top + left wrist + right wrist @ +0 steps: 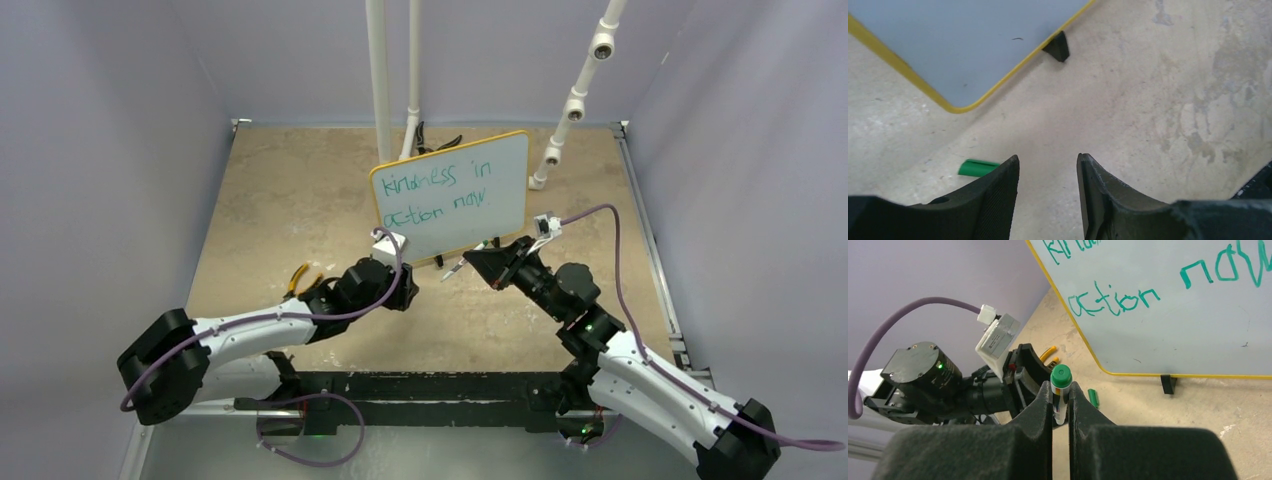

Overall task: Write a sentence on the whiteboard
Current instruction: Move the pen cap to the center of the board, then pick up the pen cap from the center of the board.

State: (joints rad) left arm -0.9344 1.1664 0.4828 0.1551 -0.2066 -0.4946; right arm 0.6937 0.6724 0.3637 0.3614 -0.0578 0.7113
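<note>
Right gripper (1060, 401) pinching green-capped marker (1061, 376), whiteboard (1173, 340) upright beyond, teal sentence (1111, 300) written

Robot lab test cell, not a home or shop. Signs: left arm (250, 330) & right arm (640, 370) bolted to a black rail (430, 385) at the desk (290, 190) edge; plain lilac screen walls (100, 130) on 3 sides; white PVC pipe rig (380, 70) at the back; purple cables (617, 262) to wrist cams; green status LED (940, 366) on a motor. Props: small whiteboard (450, 215), marker pen (1061, 376) clamped in right gripper (1060, 392), yellow-handled pliers (297, 280).
</note>
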